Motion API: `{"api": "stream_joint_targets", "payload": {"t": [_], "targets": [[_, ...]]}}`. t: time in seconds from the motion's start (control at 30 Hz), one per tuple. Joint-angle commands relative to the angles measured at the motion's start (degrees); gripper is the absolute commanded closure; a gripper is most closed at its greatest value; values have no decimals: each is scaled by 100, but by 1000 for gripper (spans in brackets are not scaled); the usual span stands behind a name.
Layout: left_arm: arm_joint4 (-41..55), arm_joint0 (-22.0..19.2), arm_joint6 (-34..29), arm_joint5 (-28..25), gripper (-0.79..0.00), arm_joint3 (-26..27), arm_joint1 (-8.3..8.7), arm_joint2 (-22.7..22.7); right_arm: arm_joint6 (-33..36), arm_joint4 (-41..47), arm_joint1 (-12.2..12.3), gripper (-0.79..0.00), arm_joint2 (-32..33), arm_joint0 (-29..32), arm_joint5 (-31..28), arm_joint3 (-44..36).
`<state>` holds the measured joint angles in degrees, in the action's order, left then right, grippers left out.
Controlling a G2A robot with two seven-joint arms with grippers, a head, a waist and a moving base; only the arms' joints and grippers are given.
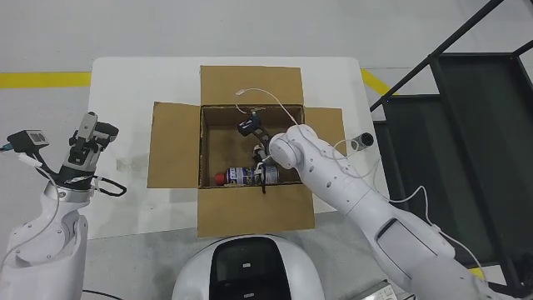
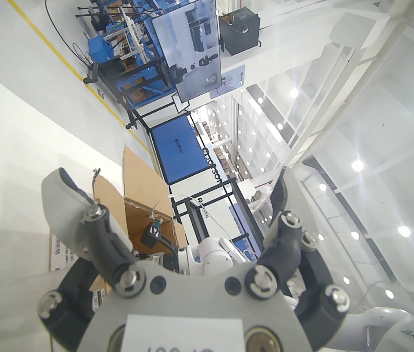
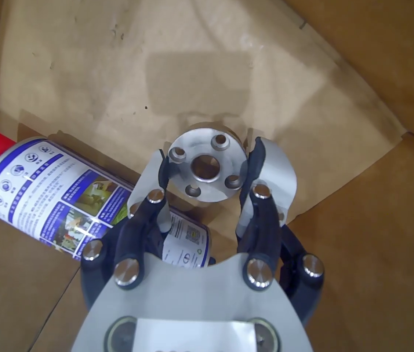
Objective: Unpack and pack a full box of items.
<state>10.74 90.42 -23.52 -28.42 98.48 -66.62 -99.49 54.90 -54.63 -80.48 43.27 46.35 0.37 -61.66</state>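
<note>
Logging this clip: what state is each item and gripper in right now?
cardboard box: open, four flaps folded outward.
spray can: lying on its side on the box floor, red cap on.
metal flange: between the opening right fingers, inside the box.
right gripper: opening around metal flange.
left gripper: open, empty.

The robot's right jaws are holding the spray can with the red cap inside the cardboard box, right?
Not quite. The right jaws are opening around the round metal disc, not the spray can, which lies beside it inside the cardboard box. The right wrist view shows it.
</note>
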Motion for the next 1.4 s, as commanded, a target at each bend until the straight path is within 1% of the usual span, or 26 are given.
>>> {"api": "stream_joint_targets", "payload": {"t": [0.0,0.03,0.13,0.17,0.23,0.3,0.33,0.4,0.53,0.67,0.83,1.13,1.27,1.37], "targets": [[0,0,0,0,-785,0,0,0,15,-12,-15,-431,-13,-15,-4,44],[0,0,0,0,-785,0,0,0,8,-15,-24,-422,-17,-32,-17,76],[0,0,0,0,-785,0,0,0,7,-9,-53,-345,-37,-80,-58,169],[0,0,0,0,-785,0,0,0,3,-11,-63,-332,-42,-94,-62,200],[0,0,0,0,-785,0,0,0,-9,-5,-83,-332,-55,-118,-83,264],[0,0,0,0,-785,0,0,0,-23,-6,-103,-292,-69,-145,-94,325],[0,0,0,0,-785,0,0,0,-28,-6,-112,-185,-75,-157,-104,349],[0,0,0,0,-785,0,0,0,-34,-5,-129,0,-83,-178,-125,392],[0,0,0,0,-785,0,0,0,-36,-34,-143,0,-67,-200,-156,337],[0,0,0,0,-785,0,0,0,73,-97,-89,0,61,-105,-164,-32],[0,0,0,0,-785,0,0,0,320,-306,55,0,330,200,-177,-853],[0,0,0,0,-785,0,0,0,615,-431,363,0,1115,1102,-346,-2625],[0,0,0,0,-785,0,0,0,588,-368,451,0,1411,1383,-529,-3090],[0,0,0,0,-785,0,0,0,577,-365,463,0,1454,1416,-560,-3143]]}}
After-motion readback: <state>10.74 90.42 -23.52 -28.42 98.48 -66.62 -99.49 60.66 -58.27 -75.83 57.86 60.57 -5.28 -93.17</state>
